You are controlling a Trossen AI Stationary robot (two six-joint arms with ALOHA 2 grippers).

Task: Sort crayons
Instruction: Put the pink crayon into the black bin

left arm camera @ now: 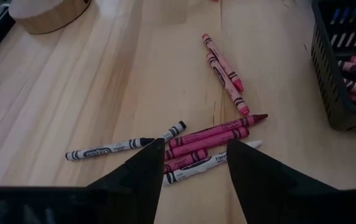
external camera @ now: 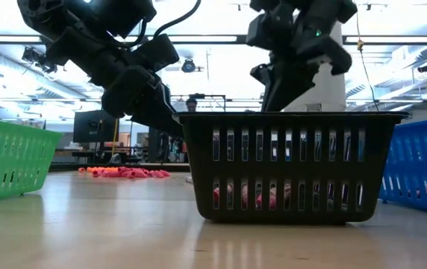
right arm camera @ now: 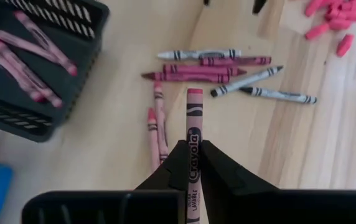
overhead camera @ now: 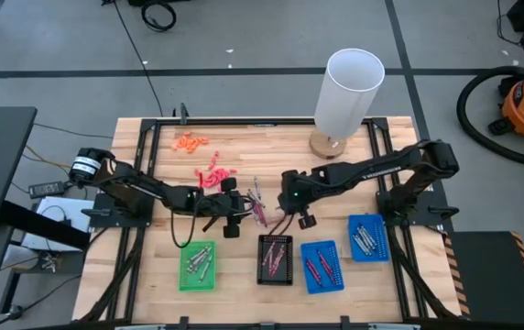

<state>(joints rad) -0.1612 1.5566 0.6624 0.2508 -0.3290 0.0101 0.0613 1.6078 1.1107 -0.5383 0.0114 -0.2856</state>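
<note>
high view: green tray (overhead camera: 198, 267) and right blue tray (overhead camera: 369, 237) hold greyish crayons, probably; black tray (overhead camera: 275, 259) and middle blue tray (overhead camera: 322, 266) reddish ones. left wrist view: left gripper (left arm camera: 193, 163) fingers wide above loose crayons (left arm camera: 212, 134). right wrist view: right gripper (right arm camera: 192, 163) pinches a pink crayon (right arm camera: 193, 134) beside the black tray.

Held crayon (right arm camera: 193, 146): pinkish-red, black wrapper bands
Loose crayons (left arm camera: 209, 134): maroon, pinkish-red, silvery-white with black stripes
Trays: green (overhead camera: 198, 267), black (overhead camera: 275, 259), two blue (overhead camera: 322, 266)
Scattered bits (overhead camera: 212, 176): pink and, seemingly, orange
Cylinder (overhead camera: 348, 92): white
</note>
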